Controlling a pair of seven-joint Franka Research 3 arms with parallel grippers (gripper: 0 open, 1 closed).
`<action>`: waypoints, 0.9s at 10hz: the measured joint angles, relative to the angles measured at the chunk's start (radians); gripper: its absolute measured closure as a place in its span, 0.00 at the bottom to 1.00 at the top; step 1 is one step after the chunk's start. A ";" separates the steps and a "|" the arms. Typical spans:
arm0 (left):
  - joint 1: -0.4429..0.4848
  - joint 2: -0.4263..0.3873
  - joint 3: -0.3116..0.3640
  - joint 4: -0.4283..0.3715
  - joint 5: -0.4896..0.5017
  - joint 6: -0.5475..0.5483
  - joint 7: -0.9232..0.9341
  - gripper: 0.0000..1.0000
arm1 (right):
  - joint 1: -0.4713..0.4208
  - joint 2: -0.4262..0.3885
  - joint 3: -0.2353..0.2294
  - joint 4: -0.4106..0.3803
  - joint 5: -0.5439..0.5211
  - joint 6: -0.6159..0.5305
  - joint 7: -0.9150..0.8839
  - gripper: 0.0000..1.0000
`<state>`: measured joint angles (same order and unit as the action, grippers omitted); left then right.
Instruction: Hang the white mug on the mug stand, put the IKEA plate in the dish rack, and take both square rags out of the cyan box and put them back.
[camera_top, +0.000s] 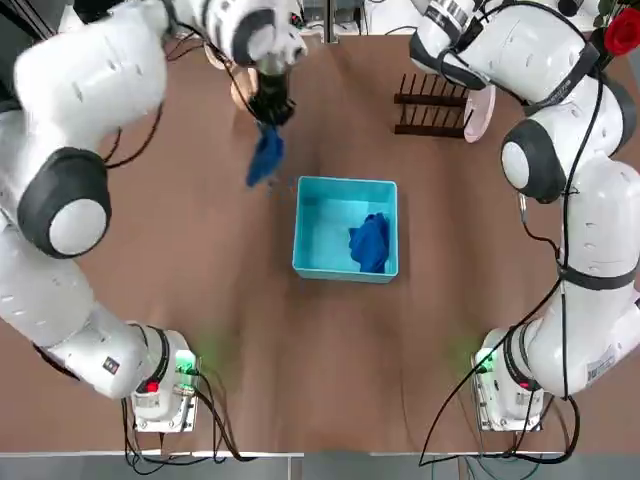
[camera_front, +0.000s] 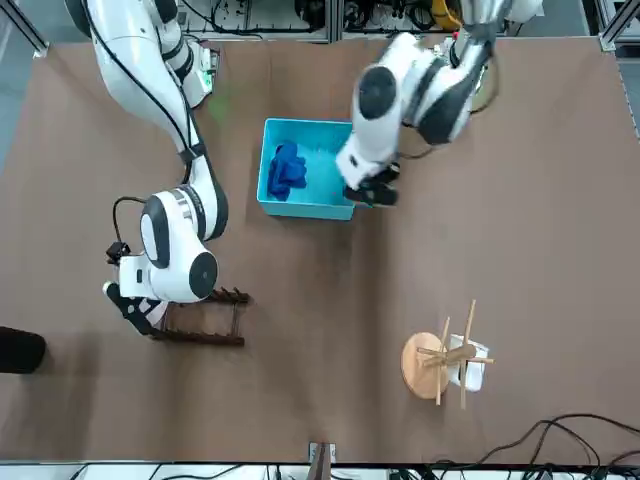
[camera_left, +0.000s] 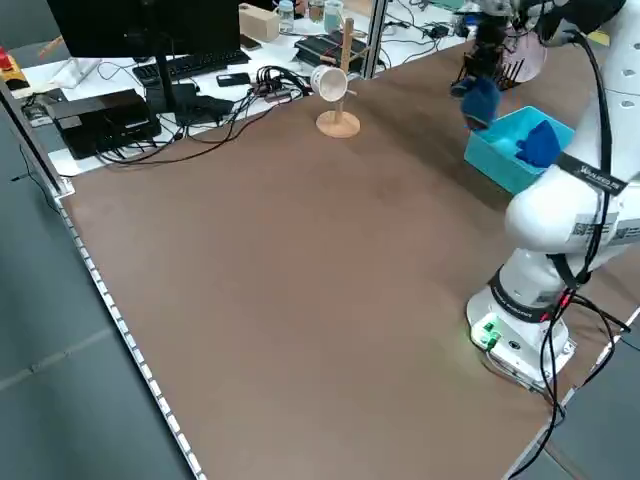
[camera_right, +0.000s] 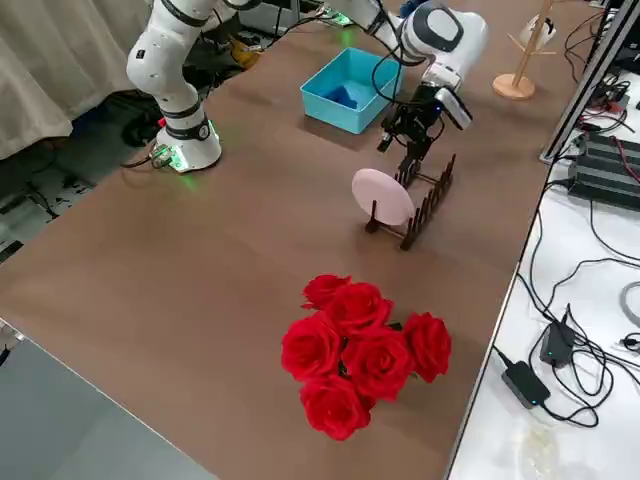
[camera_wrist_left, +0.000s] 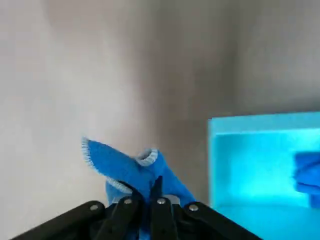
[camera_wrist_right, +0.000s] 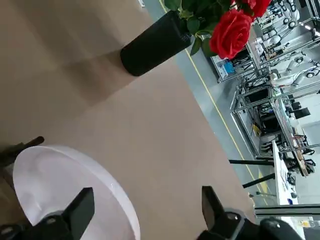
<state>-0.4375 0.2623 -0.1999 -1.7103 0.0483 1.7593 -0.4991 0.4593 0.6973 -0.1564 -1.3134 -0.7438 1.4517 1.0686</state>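
Pinched between the pressed-together jaws of the left gripper (camera_top: 270, 112), one dark blue soft cloth rag (camera_top: 265, 160) is held in the air above the brown counter (camera_top: 200, 280), just outside the far left corner of the bright cyan square plastic box (camera_top: 345, 186). The second dark blue rag (camera_top: 371, 243) is seen crumpled inside the box, against its right wall. The right gripper (camera_right: 412, 125) is positioned at the low dark brown wooden dish rack (camera_right: 425, 205) with its jaws spread wide, and the round pinkish-white plate (camera_right: 382, 197) is stood on edge in the rack's slots, apart from the jaws. The small white mug (camera_front: 468, 365) is hung on a peg of the light wooden mug stand (camera_front: 437, 358). A bunch of red roses (camera_right: 365, 350) in a dark vase is seen on the counter near the rack.
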 joint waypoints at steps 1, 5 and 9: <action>0.087 -0.001 0.005 -0.005 0.000 -0.003 0.058 0.93 | 0.000 0.000 0.000 0.005 0.000 0.000 -0.001 0.05; 0.283 0.000 0.042 -0.090 0.001 0.052 0.185 0.93 | 0.000 0.003 0.000 0.006 0.000 0.000 -0.002 0.05; 0.286 0.038 0.191 -0.292 0.013 0.337 0.328 0.93 | -0.020 0.018 -0.002 0.006 0.002 0.008 -0.003 0.06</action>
<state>-0.1519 0.3005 -0.0088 -2.0027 0.0617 2.0958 -0.1711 0.4396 0.7151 -0.1581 -1.3074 -0.7419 1.4598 1.0654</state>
